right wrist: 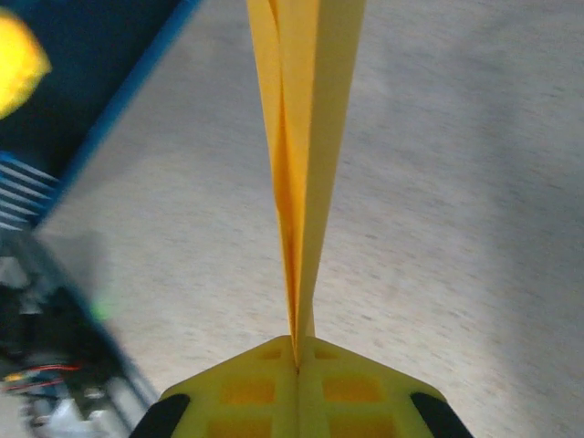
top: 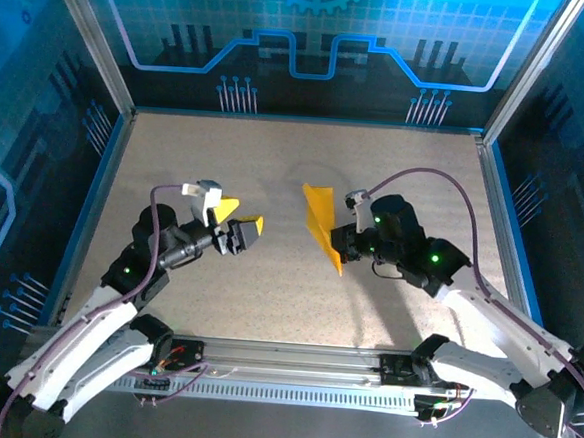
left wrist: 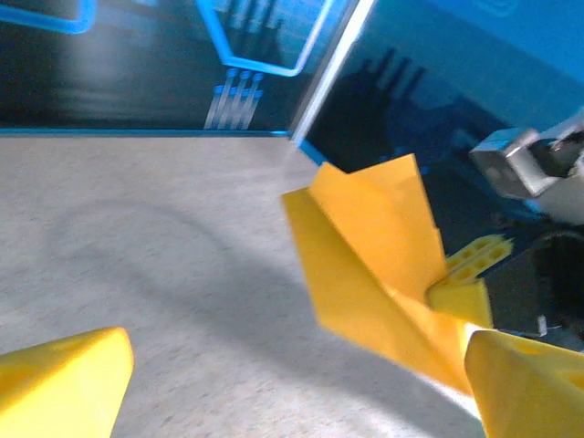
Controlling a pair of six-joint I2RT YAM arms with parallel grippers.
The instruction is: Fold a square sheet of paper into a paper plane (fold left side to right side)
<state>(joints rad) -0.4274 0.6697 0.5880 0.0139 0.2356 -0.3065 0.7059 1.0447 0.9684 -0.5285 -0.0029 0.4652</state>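
The paper plane (top: 322, 221) is pinched near the middle of its length between the shut right jaws. It is held on edge, and its wider end is stretched sideways from them toward the back of the bench (top: 266, 307). The left jaws are spread wide and are kept apart from the plane, which is seen ahead of them.

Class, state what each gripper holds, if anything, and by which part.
Right gripper pinches the folded yellow-orange paper plane along its folded edge, near the middle of its length. Left gripper is open, holding nothing.
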